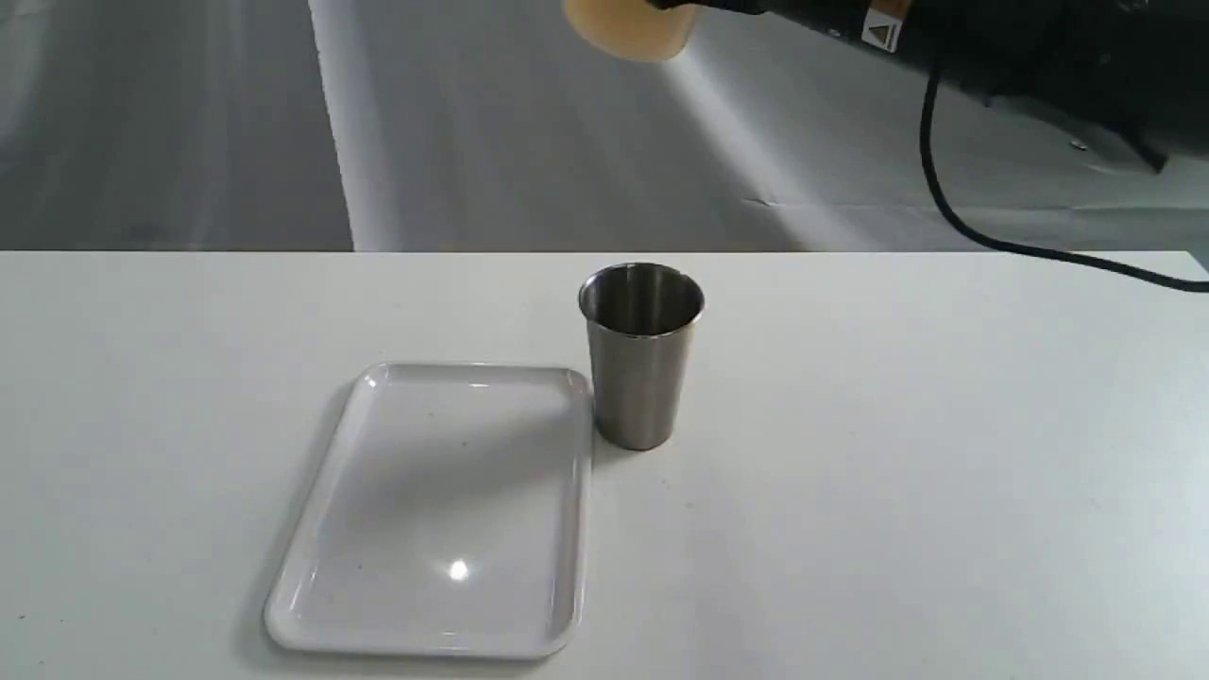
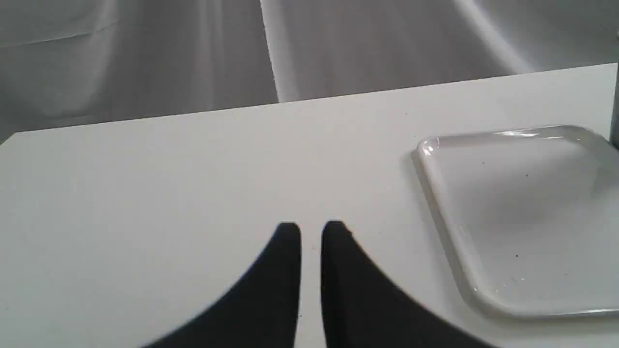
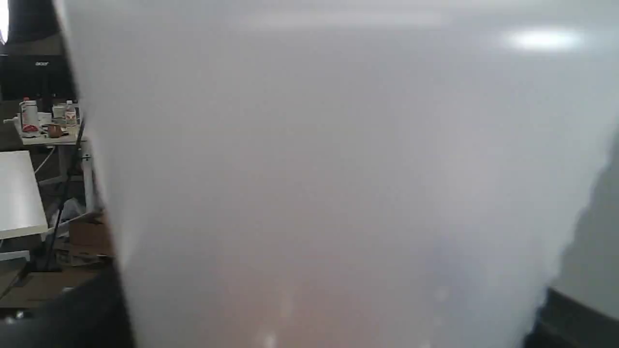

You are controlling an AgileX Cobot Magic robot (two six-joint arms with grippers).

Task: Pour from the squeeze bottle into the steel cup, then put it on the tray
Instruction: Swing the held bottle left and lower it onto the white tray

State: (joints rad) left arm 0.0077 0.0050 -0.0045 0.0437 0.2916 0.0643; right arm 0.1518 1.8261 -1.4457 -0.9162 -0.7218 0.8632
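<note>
Up at the very top of the exterior view, the squeeze bottle [image 1: 631, 28] hangs well above the bench [image 1: 945, 491]. Only its amber-tinted base shows, carried by the right arm [image 1: 954, 33]. The right jaws look clamped on it: in the right wrist view the whitish bottle wall fills nearly everything, with dark shapes flanking it. The nozzle isn't visible anywhere, so how far it's tipped can't be told.

The steel cup [image 1: 642, 359] stands upright on the bench with its mouth open to the top, which fits it being the pour target. The bottle sits roughly in line above it in that view, though depth is hard to judge. No stream shows, and the cup's inside is too dark to say if anything's in there.

The tray [image 1: 444, 491] lies flat and bare just beside the cup, its far corner nearly at the cup's base, so the set-down should be a short hop.

The left jaws are narrow, with just a thin gap and nothing between them. They hover over bare bench beside the tray, probably parked out of the way.
</note>
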